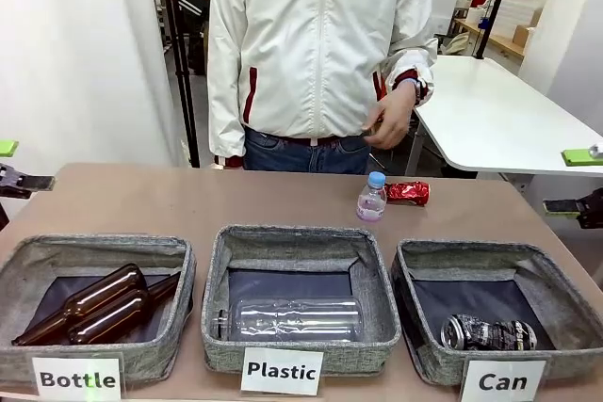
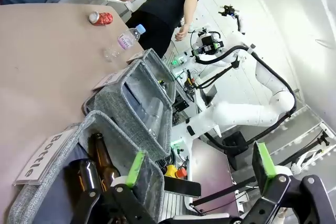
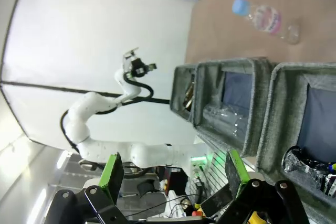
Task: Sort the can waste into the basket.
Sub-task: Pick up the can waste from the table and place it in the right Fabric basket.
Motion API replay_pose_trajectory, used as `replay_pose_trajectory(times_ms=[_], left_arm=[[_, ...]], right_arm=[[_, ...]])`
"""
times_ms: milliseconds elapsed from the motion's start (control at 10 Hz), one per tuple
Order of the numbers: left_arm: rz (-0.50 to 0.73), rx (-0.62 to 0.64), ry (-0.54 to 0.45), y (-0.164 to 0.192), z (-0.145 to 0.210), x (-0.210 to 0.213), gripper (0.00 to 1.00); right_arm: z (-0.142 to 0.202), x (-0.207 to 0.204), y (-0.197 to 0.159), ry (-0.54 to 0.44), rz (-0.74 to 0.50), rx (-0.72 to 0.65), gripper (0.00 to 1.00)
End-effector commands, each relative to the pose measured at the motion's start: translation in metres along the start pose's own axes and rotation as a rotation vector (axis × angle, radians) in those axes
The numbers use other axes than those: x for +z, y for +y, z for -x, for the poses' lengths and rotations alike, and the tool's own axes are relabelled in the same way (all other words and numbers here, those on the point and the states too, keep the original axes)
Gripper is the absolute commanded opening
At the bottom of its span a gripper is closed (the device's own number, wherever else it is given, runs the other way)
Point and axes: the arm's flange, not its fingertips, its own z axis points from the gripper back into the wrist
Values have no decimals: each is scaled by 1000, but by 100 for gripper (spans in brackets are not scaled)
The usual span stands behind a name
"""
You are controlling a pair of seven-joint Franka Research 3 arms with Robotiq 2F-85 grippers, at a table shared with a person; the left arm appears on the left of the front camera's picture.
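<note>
A shiny red crushed can point(image 1: 407, 193) lies on the brown table at the far right, beside a small clear bottle. In the left wrist view the same red can point(image 2: 101, 18) shows far off. A dark crushed can point(image 1: 488, 332) lies inside the grey basket point(image 1: 429, 364) marked "Can", at the front right. The right wrist view shows this dark can point(image 3: 310, 169) in that basket point(image 3: 273, 124). My left gripper point(image 1: 11, 165) hangs open at the table's left edge, and its green pads point(image 2: 135, 169) stand wide apart. My right gripper point(image 1: 579, 181) is open at the right edge, empty point(image 3: 173, 170).
A small clear bottle with a blue cap point(image 1: 371, 199) stands next to the red can. The "Plastic" basket point(image 1: 219, 327) holds a clear bottle, and the "Bottle" basket point(image 1: 179, 336) holds brown glass bottles point(image 1: 89, 306). A person in a white jacket point(image 1: 311, 44) stands at the far side.
</note>
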Motion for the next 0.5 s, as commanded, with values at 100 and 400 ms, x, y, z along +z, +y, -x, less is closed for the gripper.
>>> replay_pose_trajectory(times_ms=[100,400], left_arm=[[-5,8,10,-2,2,1,100],[-5,8,10,-2,2,1,100]], right_arm=[[-86,-56,17,-11,435,33,100],[-94,-33,27,-38,429,26,100]])
